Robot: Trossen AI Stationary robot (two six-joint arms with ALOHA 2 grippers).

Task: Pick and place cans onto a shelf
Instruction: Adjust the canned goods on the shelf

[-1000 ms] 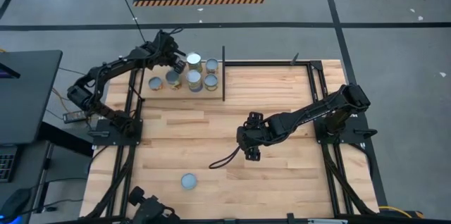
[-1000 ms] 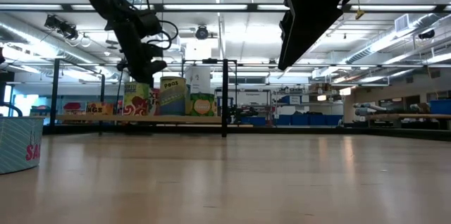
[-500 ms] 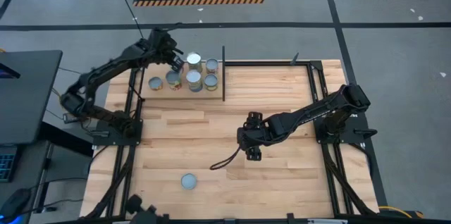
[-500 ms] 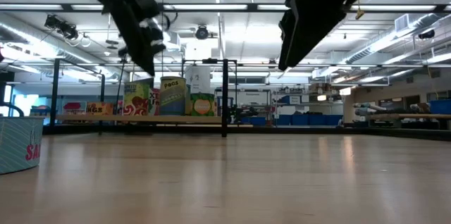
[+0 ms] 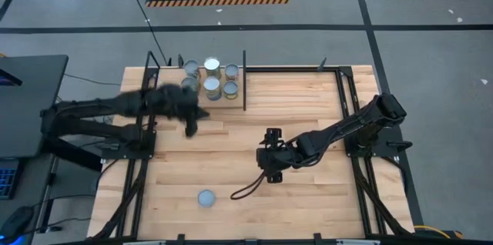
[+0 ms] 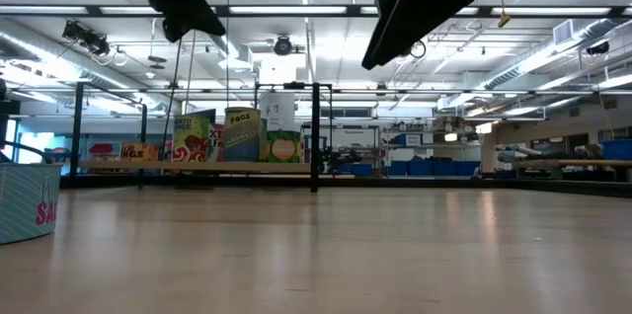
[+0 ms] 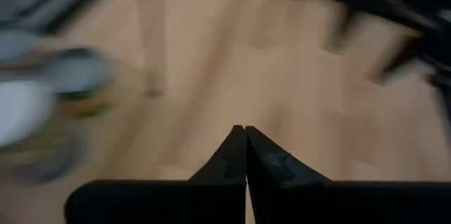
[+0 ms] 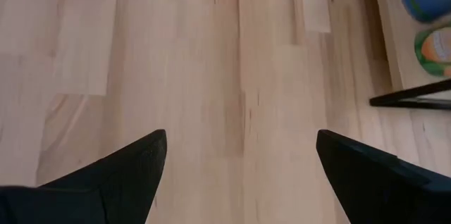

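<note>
Left hand (image 5: 192,127), blurred, seemingly closed, partly hides shelf cans (image 5: 210,79).

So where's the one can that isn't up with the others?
In the high view the lone can stands on the near part of the table, left of centre, far from the shelf holding the rest.

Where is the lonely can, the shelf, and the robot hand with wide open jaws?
lone can (image 5: 206,198), high view, its round top.
shelf (image 5: 235,103), high view, bare wood at its front edge.
right gripper (image 8: 239,155), right wrist view, midway between its spread fingertips.
</note>
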